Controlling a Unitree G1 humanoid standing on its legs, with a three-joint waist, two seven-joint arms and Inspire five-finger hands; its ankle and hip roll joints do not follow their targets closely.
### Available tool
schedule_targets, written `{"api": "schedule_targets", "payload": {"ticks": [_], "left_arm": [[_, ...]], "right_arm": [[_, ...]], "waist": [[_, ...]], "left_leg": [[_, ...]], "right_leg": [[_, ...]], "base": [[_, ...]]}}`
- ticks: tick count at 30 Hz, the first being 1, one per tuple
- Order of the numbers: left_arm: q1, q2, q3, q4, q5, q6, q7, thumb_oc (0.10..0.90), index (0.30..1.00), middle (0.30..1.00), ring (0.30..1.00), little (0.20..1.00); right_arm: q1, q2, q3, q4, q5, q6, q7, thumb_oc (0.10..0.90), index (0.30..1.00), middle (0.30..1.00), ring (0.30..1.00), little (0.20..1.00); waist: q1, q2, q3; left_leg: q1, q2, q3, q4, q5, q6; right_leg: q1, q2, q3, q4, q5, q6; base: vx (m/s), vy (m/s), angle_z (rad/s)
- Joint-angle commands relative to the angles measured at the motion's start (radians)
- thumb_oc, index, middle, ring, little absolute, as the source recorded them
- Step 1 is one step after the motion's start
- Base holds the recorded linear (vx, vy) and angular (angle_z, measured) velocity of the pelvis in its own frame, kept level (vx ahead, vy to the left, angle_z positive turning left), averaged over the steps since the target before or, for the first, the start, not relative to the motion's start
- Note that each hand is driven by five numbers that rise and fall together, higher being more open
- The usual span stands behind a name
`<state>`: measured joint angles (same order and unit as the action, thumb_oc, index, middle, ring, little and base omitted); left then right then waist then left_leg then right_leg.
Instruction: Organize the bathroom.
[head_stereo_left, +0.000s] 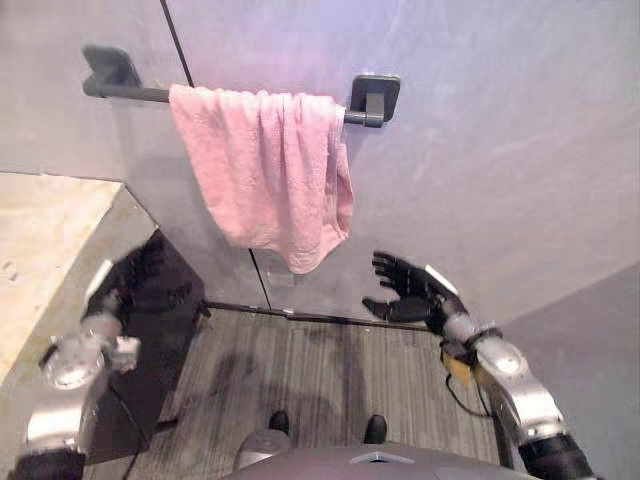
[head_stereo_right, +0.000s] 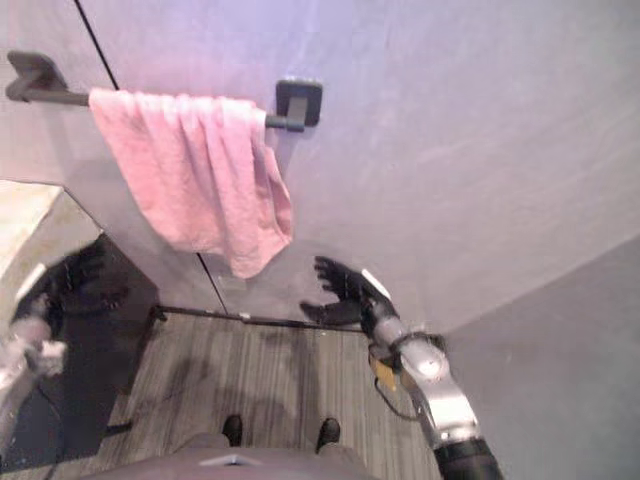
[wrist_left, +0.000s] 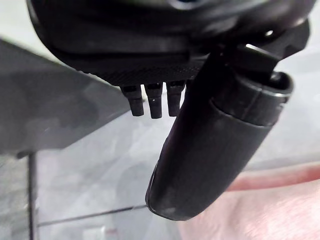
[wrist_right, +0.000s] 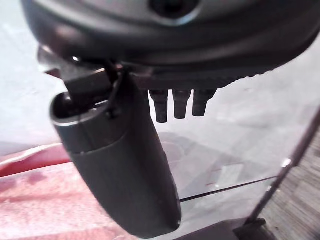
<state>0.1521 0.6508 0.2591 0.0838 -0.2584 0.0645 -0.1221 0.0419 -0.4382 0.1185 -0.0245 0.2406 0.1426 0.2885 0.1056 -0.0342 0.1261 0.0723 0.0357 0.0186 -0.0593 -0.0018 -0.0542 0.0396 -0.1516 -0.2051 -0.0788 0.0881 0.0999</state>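
Pink towel (head_stereo_left: 265, 165) hangs bunched over the dark wall bar (head_stereo_left: 130, 93), crowded toward the bar's right bracket (head_stereo_left: 374, 98); the left stretch of the bar is bare. Towel's long axis runs down the wall, lowest corner hanging at the right side.

Right hand (head_stereo_left: 408, 290) is the nearer one: it sits below and just right of that lowest corner, apart from the cloth, palm turned to the left. Its fingers (head_stereo_right: 335, 275) are straight and spread, holding nothing; right wrist view agrees, with thumb out and the cloth visible beyond, no contact.

Left hand (head_stereo_left: 125, 280) is low at the left, in front of the dark panel (head_stereo_left: 160, 330), well apart from the towel. Left wrist view shows the fingers (wrist_left: 155, 100) straight, not curled on anything.

Key relation: towel is up and left of the right fingers, up and right of the left hand. My read: next move is an upward reach by both hands together to either side of the towel to spread the cloth along the bar. Risk: a pull downward could slide the whole towel off the bar.
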Motion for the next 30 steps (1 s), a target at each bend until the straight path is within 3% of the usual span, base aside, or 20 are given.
{"api": "schedule_targets", "payload": {"ticks": [1,3,7,11,13,20,25,30], "left_arm": [[-0.046,0.035,-0.005,-0.034,0.06,-0.053,-0.065,0.8,0.9,0.9,0.9,0.9],[-0.077,0.054,-0.006,-0.1,0.056,-0.054,-0.098,0.8,0.9,0.9,0.9,0.9],[-0.11,0.052,-0.016,-0.2,0.012,-0.094,-0.164,0.8,0.9,0.9,0.9,0.9],[-0.148,0.057,-0.031,-0.24,-0.028,-0.081,-0.153,0.8,0.9,0.9,0.9,0.9],[-0.178,0.062,-0.038,-0.236,-0.079,-0.076,-0.099,0.8,0.9,0.9,0.9,0.9],[-0.215,0.049,-0.037,-0.232,-0.095,-0.076,-0.032,0.8,0.9,0.9,0.9,0.9],[-0.226,0.046,-0.032,-0.267,-0.111,-0.065,0.014,0.8,0.9,0.9,0.9,0.9],[-0.226,0.017,-0.014,-0.308,-0.123,-0.103,0.087,0.8,0.9,0.9,0.9,0.9]], "right_arm": [[-0.015,-0.077,-0.05,-0.068,-0.038,0.011,0.026,0.8,0.9,0.9,0.9,0.9],[-0.048,-0.097,-0.053,-0.128,-0.052,0.034,0.005,0.8,0.9,0.9,0.9,0.9],[-0.092,-0.116,-0.06,-0.218,-0.145,0.011,-0.045,0.8,0.9,0.9,0.9,0.9],[-0.147,-0.153,-0.07,-0.293,-0.244,0.02,-0.144,0.8,0.9,0.9,0.9,0.9],[-0.195,-0.178,-0.065,-0.353,-0.329,0.032,-0.225,0.8,0.9,0.9,0.9,0.9],[-0.281,-0.196,-0.037,-0.437,-0.455,0.043,-0.282,0.8,0.9,0.9,0.9,0.9],[-0.36,-0.224,0.0,-0.459,-0.433,0.082,-0.28,0.8,0.9,0.9,0.9,0.9],[-0.404,-0.222,0.026,-0.456,-0.441,0.094,-0.284,0.8,0.9,0.9,0.9,0.9]], "waist": [[-0.011,0.021,-0.047],[-0.007,0.022,-0.056],[-0.001,0.024,-0.067],[-0.002,0.031,-0.077],[-0.006,0.038,-0.088],[-0.005,0.041,-0.103],[0.011,0.03,-0.111],[0.029,0.015,-0.116]], "left_leg": [[-0.02,0.098,-0.016,0.06,-0.045,-0.067],[-0.01,0.099,-0.019,0.048,-0.044,-0.068],[-0.006,0.099,-0.023,0.041,-0.037,-0.068],[0.003,0.103,-0.018,0.03,-0.035,-0.071],[0.015,0.104,-0.009,0.016,-0.032,-0.071],[0.023,0.1,0.002,0.012,-0.034,-0.071],[0.023,0.098,-0.002,0.018,-0.038,-0.074],[0.018,0.095,-0.014,0.024,-0.04,-0.077]], "right_leg": [[0.007,-0.011,0.023,0.058,-0.108,0.05],[0.02,-0.009,0.023,0.047,-0.109,0.052],[0.028,-0.01,0.024,0.039,-0.104,0.049],[0.035,-0.007,0.03,0.031,-0.105,0.049],[0.038,-0.006,0.037,0.029,-0.106,0.051],[0.04,-0.008,0.043,0.032,-0.109,0.052],[0.045,-0.011,0.037,0.035,-0.111,0.052],[0.049,-0.013,0.027,0.039,-0.113,0.049]], "base": [[0.1,-0.01,0.1],[0.07,0.0,0.14],[0.03,0.016,0.06],[0.03,0.046,0.01],[0.04,0.09,0.0],[0.02,0.071,-0.01],[0.01,0.031,0.0],[0.02,0.008,0.01]]}}
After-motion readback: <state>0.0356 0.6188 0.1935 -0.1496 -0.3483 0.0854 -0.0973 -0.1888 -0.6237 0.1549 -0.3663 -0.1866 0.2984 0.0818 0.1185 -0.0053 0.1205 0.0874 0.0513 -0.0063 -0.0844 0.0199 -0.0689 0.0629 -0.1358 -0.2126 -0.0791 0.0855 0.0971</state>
